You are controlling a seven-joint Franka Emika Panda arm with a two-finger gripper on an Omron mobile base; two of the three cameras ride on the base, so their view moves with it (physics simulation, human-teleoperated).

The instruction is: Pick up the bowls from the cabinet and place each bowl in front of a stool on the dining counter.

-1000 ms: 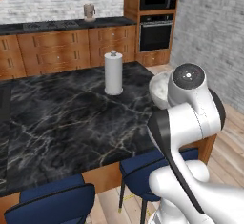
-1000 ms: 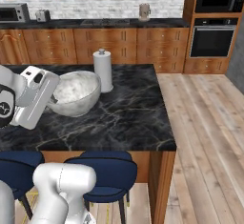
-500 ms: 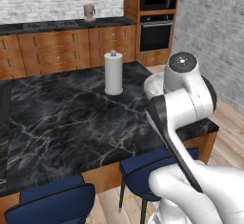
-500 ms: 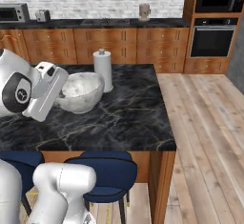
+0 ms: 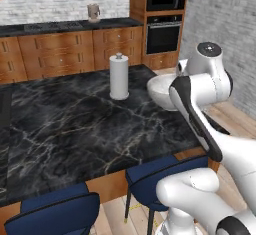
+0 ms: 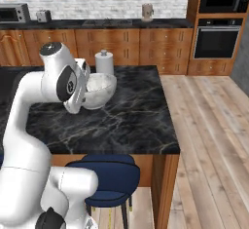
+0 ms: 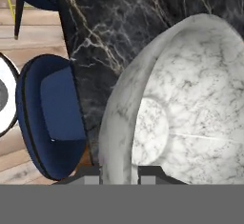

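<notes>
White paper towel roll (image 5: 119,77) upright, built-in oven (image 5: 163,33), microwave (image 6: 13,13), toaster (image 6: 44,16)

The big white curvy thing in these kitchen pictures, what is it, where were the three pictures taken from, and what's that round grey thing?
The white thing is a robot arm in a rendered kitchen. Two pictures come from cameras on its base, looking forward over its left and right sides. The third comes from a camera on its hand, looking along its gripper. The gripper is shut on the rim of a marble bowl, holding it over the black marble dining counter. A paper towel roll stands on that counter. Navy stools are tucked under the near edge. The bowl looks tilted; whether it touches the counter, I cannot tell.
</notes>
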